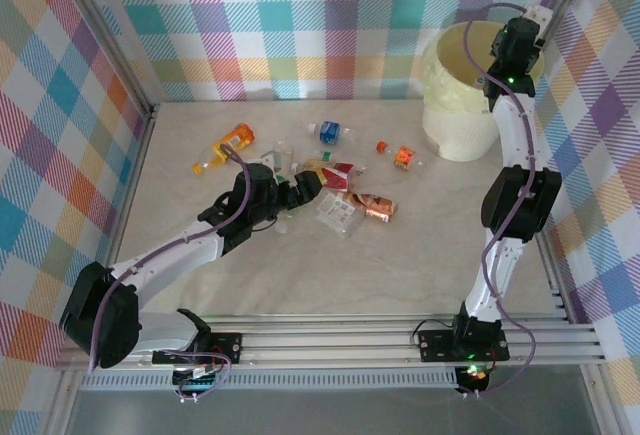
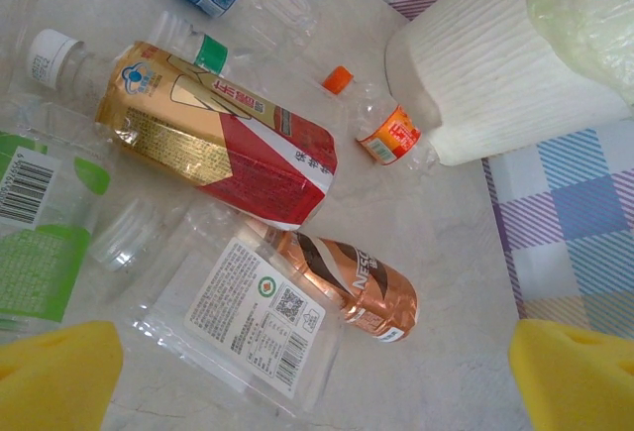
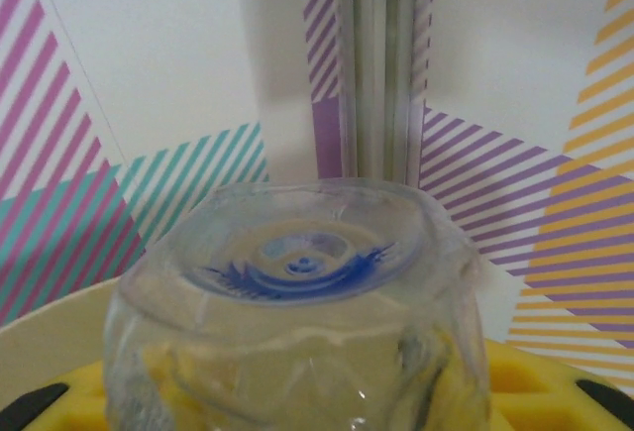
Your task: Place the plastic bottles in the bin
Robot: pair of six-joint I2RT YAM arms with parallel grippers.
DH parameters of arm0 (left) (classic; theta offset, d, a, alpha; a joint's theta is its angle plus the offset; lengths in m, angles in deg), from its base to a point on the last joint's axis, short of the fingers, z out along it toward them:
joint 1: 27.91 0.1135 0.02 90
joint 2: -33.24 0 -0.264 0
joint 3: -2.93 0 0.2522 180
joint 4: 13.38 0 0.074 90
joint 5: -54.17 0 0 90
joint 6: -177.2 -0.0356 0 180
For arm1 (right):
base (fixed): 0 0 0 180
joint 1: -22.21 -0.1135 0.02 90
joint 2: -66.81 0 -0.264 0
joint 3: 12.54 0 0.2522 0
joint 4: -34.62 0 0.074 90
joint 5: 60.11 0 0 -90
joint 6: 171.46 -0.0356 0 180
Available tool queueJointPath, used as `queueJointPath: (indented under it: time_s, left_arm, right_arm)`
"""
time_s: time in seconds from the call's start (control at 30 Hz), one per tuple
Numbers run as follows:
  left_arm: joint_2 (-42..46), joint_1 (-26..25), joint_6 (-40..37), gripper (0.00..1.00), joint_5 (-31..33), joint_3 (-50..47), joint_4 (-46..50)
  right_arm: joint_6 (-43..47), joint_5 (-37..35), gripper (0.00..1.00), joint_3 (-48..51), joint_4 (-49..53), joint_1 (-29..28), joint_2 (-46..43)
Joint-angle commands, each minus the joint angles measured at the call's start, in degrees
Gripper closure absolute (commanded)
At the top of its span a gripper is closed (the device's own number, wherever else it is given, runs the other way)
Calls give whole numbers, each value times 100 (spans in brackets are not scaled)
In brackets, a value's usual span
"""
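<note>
Several plastic bottles lie mid-table: an orange one [image 1: 228,147], a blue-labelled one [image 1: 328,132], a small orange-labelled one [image 1: 402,156], and a heap near my left gripper [image 1: 305,190]. That gripper [image 2: 317,381] hangs open just above the heap, over a flattened clear bottle with a white label [image 2: 253,317], a copper-coloured bottle [image 2: 352,282] and a red-and-gold bottle [image 2: 228,134]. My right gripper [image 1: 515,50] is high over the cream bin [image 1: 455,135], its yellow fingers [image 3: 89,391] either side of a clear bottle [image 3: 297,282] whose base faces the camera.
Checked walls close the table at the left, back and right, with the bin in the far right corner. The small orange-labelled bottle, its orange cap [image 2: 338,78] on, lies near the bin's ribbed wall [image 2: 495,64]. A green-labelled bottle [image 2: 40,243] lies left of the heap.
</note>
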Motion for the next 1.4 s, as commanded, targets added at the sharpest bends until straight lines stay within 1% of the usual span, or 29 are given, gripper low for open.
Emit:
queueJointPath:
  time_s: [0.0,0.07,0.2,0.3,0.43,0.53,0.67,0.77,0.8,0.93,1.03,1.13,1.23,1.3,1.37]
  left_arm:
    - [171,-56,-10,0,122,-94,86]
    - [192,-57,-12,0,153,-104,119]
    - [254,-55,-13,0,205,-140,164]
    - [305,-49,-10,0,260,-157,208]
    - [332,-57,-10,0,335,-174,264]
    - [332,-56,1,0,373,-167,282]
    - [353,-55,9,0,523,-101,402]
    - [414,-48,1,0,740,-10,617]
    - [435,-48,-7,0,827,25,712]
    - [535,-33,-71,0,1185,199,1135]
    - [610,-14,-102,0,1397,275,1363]
    - [690,22,-46,0,1583,296,1537]
    - [737,65,123,0,1775,303,1727]
    - [755,100,227,0,1836,301,1812]
    - [754,119,274,0,1825,265,1811]
  right_arm:
    - [71,-283,48,-330,396,-34,130]
    - [45,-485,41,-438,491,-64,202]
    - [-135,-540,30,-618,760,-70,233]
    - [-203,-497,26,-629,910,-75,172]
    - [-145,-237,20,-533,1040,-110,-38]
    - [-33,-54,16,-263,970,-191,-285]
    - [105,392,11,221,840,-314,-721]
    - [128,636,2,598,772,-434,-1064]
    - [128,708,0,749,722,-476,-1193]
    - [59,1059,0,1248,565,-601,-1641]
    - [-107,1425,0,1584,582,-684,-2002]
    - [-254,1959,0,2053,475,-763,-2399]
    - [-318,2722,0,2559,360,-836,-2821]
    - [-370,3390,0,2860,384,-861,-3083]
    - [-602,3938,0,3155,459,-889,-3291]
